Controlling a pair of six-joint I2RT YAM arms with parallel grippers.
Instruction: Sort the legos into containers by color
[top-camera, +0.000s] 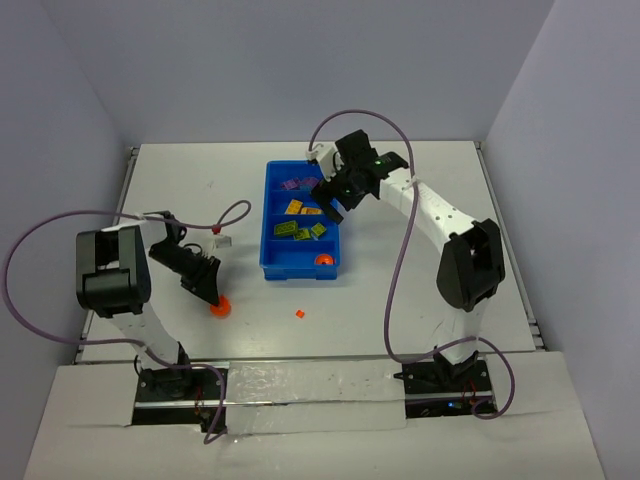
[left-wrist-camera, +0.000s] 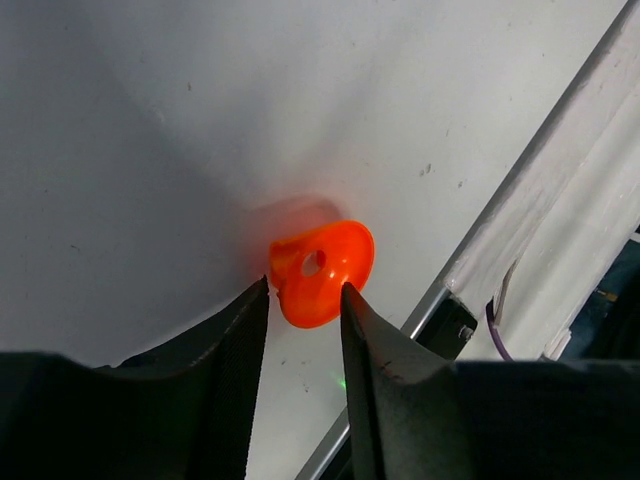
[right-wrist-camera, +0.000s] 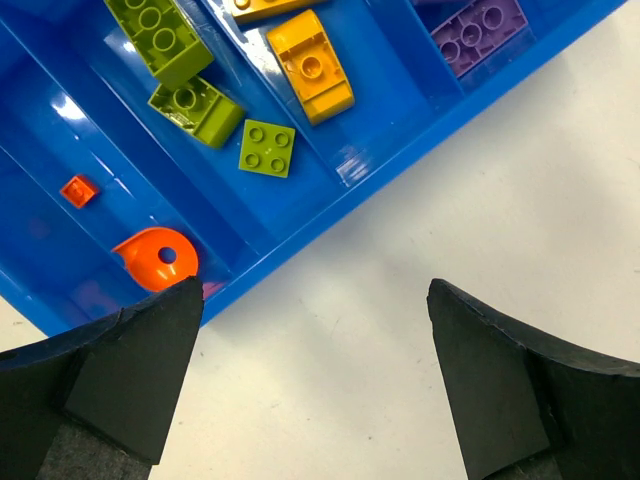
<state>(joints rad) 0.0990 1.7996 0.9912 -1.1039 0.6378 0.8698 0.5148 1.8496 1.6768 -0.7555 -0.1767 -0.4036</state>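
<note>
My left gripper is low over the table, its two fingertips pinching a round orange lego that stands tilted on its edge. From above, that round lego lies left of the blue tray. A tiny orange lego sits loose on the table below the tray. My right gripper hangs open and empty over bare table beside the tray's long wall. In the containers lie purple, yellow and lime green legos, plus a small orange one and a round orange one.
A small white camera mount sits on the left gripper. A metal rail marks the table's edge close to the left gripper. Purple cables loop around both arms.
</note>
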